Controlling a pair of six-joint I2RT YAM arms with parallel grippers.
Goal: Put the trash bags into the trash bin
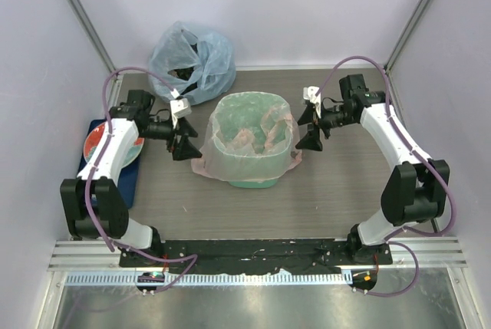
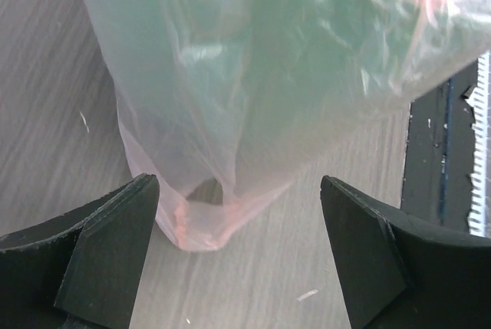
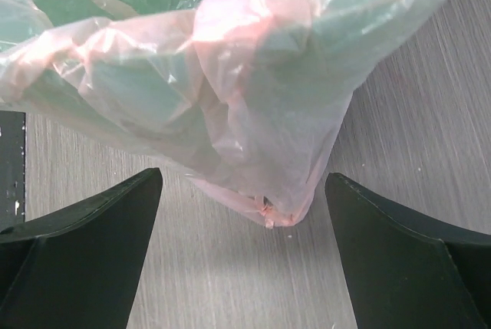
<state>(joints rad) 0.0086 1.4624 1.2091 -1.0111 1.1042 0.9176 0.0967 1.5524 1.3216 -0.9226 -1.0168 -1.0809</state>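
The mint-green trash bin (image 1: pixel 252 182) stands in the middle of the table. A pale-pink translucent trash bag (image 1: pixel 230 162) lines it, its edge folded down over the rim all round, with loose corners hanging at both sides. My left gripper (image 1: pixel 186 147) hovers open just left of the bin; the bag's hanging corner (image 2: pixel 192 225) lies ahead between its fingers, untouched. My right gripper (image 1: pixel 309 136) is open just right of the bin, and the bag's other corner (image 3: pixel 284 206) hangs in front of it, free of both fingers.
A bulging pale-blue plastic bag (image 1: pixel 192 57) sits at the back, behind the left gripper. At the left edge a blue tray (image 1: pixel 126 183) holds a plate (image 1: pixel 100 145). White walls close in on three sides.
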